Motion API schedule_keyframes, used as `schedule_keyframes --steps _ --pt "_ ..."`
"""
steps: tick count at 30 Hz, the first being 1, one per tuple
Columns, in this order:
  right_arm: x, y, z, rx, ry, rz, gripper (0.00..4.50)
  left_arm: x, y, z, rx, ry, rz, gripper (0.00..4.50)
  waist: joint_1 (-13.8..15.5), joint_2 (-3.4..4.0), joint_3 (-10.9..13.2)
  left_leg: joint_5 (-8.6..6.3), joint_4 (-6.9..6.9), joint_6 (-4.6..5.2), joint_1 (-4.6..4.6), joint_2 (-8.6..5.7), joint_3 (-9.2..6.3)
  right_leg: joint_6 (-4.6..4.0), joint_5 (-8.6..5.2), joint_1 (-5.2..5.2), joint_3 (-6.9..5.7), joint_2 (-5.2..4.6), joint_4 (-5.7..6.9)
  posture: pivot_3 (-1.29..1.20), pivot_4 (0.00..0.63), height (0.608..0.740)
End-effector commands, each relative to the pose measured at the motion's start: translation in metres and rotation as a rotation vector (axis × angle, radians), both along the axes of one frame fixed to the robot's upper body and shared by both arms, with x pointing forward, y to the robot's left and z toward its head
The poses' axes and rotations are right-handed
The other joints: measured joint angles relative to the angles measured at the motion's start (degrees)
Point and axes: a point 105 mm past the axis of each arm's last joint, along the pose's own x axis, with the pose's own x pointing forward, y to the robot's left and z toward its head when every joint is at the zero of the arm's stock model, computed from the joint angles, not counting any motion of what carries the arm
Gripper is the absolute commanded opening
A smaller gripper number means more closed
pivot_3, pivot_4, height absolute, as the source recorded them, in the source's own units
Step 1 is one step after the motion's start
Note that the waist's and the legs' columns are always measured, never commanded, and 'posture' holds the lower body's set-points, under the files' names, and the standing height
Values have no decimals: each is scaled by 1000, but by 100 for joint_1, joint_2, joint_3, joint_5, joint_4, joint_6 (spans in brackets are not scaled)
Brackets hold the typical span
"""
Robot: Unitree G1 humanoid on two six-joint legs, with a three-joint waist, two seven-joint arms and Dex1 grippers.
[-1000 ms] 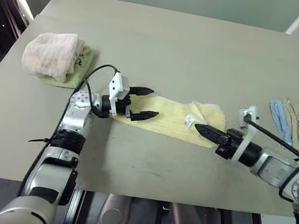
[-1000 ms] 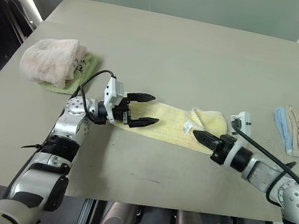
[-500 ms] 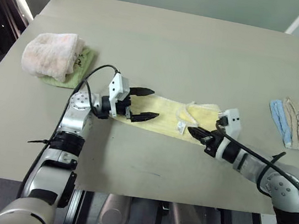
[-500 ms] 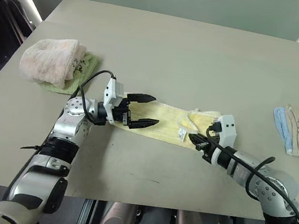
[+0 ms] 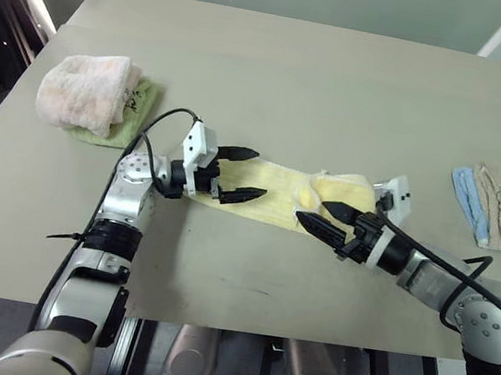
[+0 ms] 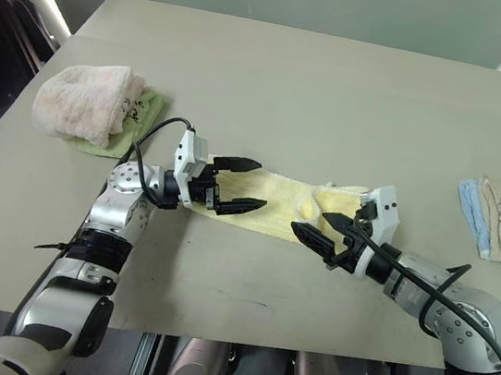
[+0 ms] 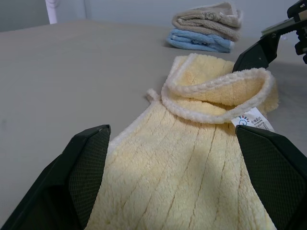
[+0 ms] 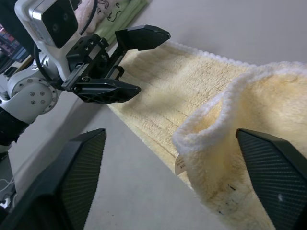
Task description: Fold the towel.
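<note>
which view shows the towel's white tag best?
Left wrist view: the tag hangs under the curled corded edge of the towel, printed face toward the camera. In the right wrist view it is a sliver at the fold. In the eye views the right claw covers that spot.

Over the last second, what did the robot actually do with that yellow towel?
The right end effector carried the right end of the pale yellow terry towel leftward, folding it over, then opened and let go. The left end effector kept hovering open over the towel's left end. The other towels didn't move.
</note>
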Motion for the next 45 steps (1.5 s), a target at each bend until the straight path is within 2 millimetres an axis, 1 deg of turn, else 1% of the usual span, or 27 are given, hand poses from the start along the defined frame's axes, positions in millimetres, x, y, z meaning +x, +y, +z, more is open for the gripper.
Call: schedule_keyframes --steps 1,3,4,5,7,8,10,12,13,14,16,18,20,24,26,27,30,32,35,39,45 --pt "12 -30 51 165 -166 -99 4295 6 -19 57 -195 -86 -42 4500 37 0 1 3 0 2 -4 0 1 2 0 0 0 -1 -1 0 150 697" --pt "17 -41 55 174 -200 -151 3913 7 -32 73 -268 -93 -70 4500 76 -1 0 7 6 6 -6 -2 1 6 1 6 0 -3 -3 0 150 697" --pt "19 -44 57 179 -212 -170 3599 9 -36 80 -297 -97 -71 4500 77 -4 -1 8 8 8 -5 -2 1 7 2 10 0 -4 -3 0 150 697" --pt "19 -46 60 197 -224 -178 3137 10 -41 86 -319 -98 -72 4224 66 -4 -1 7 6 8 0 -1 1 6 2 12 0 -5 -4 0 150 697" --pt "18 -48 66 228 -243 -180 2516 10 -48 93 -341 -99 -95 3926 42 -1 0 6 -2 8 8 -1 5 13 7 13 1 -5 -3 0 150 697" --pt "18 -48 67 229 -250 -183 2091 10 -52 94 -336 -103 -103 3526 19 1 1 7 -8 8 10 -1 5 44 26 11 1 -4 -3 0 150 697" --pt "21 -51 64 207 -252 -205 1453 10 -62 90 -305 -106 -129 2890 -9 2 2 7 -11 7 11 1 7 46 27 9 1 -3 -2 0 150 697" --pt "22 -52 59 179 -249 -214 762 7 -70 84 -272 -107 -154 2200 -8 2 2 9 -10 5 12 1 6 58 23 11 0 -2 -2 0 150 697" --pt "22 -51 58 171 -249 -214 326 7 -71 83 -262 -108 -161 1760 -7 2 2 9 -8 6 13 1 6 63 20 12 0 -2 -2 0 150 697" --pt "23 -52 55 155 -248 -220 27 4 -77 78 -237 -112 -183 1466 -7 2 2 9 -6 6 13 1 5 65 21 13 1 -2 -2 0 150 697" --pt "24 -53 51 138 -248 -228 0 1 -83 73 -209 -119 -207 740 -6 2 2 9 -4 6 12 1 5 65 22 14 1 -3 -2 0 150 697" --pt "29 -58 36 63 -233 -265 0 -3 -97 67 -178 -124 -240 24 12 2 2 9 -4 6 12 1 5 63 23 15 1 -3 -3 0 150 697" --pt "33 -62 26 9 -230 -296 0 -7 -107 61 -142 -132 -273 24 38 3 2 9 -1 6 12 1 3 64 25 17 0 -3 -3 0 150 697" --pt "44 -66 16 -33 -231 -350 0 -16 -124 52 -104 -131 -353 24 33 5 3 9 4 7 12 1 6 66 33 18 4 -4 -3 0 150 697" --pt "51 -69 6 -80 -218 -386 0 -21 -133 47 -82 -118 -398 24 31 5 3 9 3 7 15 1 6 68 32 19 3 -4 -2 0 150 697" --pt "53 -70 4 -90 -216 -394 0 -22 -135 46 -76 -116 -407 24 30 5 3 9 3 8 15 1 6 70 32 19 3 -4 -3 0 150 697" --pt "59 -70 -1 -105 -219 -421 0 -22 -138 29 19 -122 -428 24 30 7 4 10 3 9 15 1 6 73 35 19 4 -4 -3 0 150 697" --pt "60 -69 -4 -118 -215 -426 0 -24 -136 19 78 -119 -444 24 30 9 3 10 3 9 15 1 6 74 37 19 5 -4 -2 0 150 697" --pt "59 -66 -8 -133 -213 -419 0 -24 -127 5 163 -110 -446 24 29 9 4 11 2 10 15 1 6 73 38 17 4 -4 -2 0 150 697" --pt "58 -61 -13 -147 -212 -405 0 -20 -113 -5 235 -93 -410 24 28 10 3 11 3 10 15 1 6 73 38 18 4 -4 -2 0 150 697" --pt "59 -56 -18 -164 -210 -394 0 -22 -102 -14 275 -76 -384 24 32 10 3 11 3 10 14 1 5 67 39 17 4 -4 -3 0 150 697"
